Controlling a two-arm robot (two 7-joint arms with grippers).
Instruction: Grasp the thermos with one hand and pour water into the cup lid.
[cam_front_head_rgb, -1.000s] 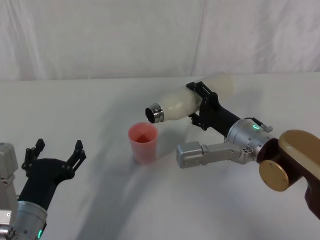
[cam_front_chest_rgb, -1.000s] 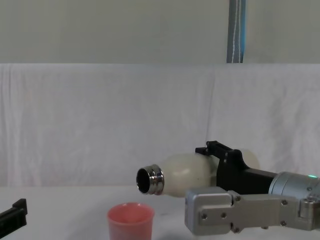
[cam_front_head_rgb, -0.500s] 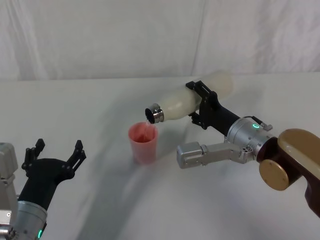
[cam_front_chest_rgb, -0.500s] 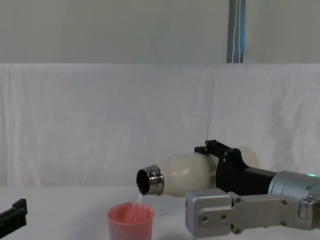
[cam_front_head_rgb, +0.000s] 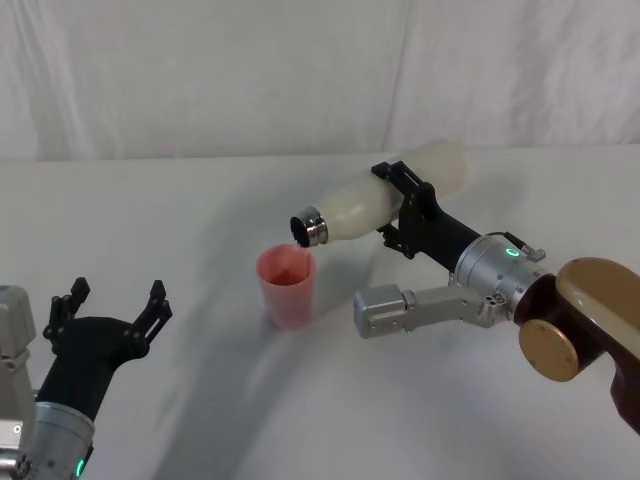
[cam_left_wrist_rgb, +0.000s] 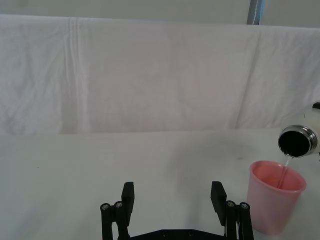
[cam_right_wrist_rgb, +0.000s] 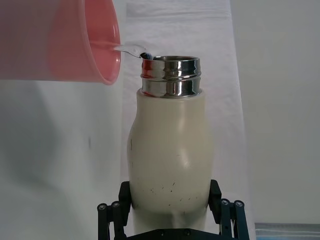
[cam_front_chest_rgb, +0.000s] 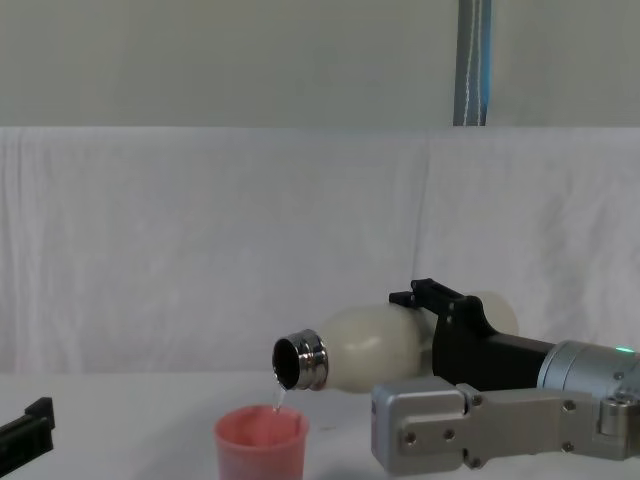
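My right gripper (cam_front_head_rgb: 396, 209) is shut on the body of the cream-white thermos (cam_front_head_rgb: 362, 206), which it holds tipped almost level above the table. The steel neck points left and slightly down, just over the rim of the pink cup lid (cam_front_head_rgb: 287, 288). A thin stream of water (cam_front_chest_rgb: 277, 397) falls from the neck into the cup lid (cam_front_chest_rgb: 260, 446). The right wrist view shows the thermos (cam_right_wrist_rgb: 170, 150) between the fingers (cam_right_wrist_rgb: 226, 212), its mouth at the cup lid's (cam_right_wrist_rgb: 75, 40) rim. My left gripper (cam_front_head_rgb: 113, 300) rests open at the near left, holding nothing.
A white cloth hangs as a backdrop behind the bare white table. My right forearm (cam_front_head_rgb: 470, 290) lies low over the table to the right of the cup lid. There is bare tabletop between the left gripper and the cup lid.
The thermos has tipped slightly further down. A second ago no water ran; now a thin stream falls into the cup lid. The left arm has not moved.
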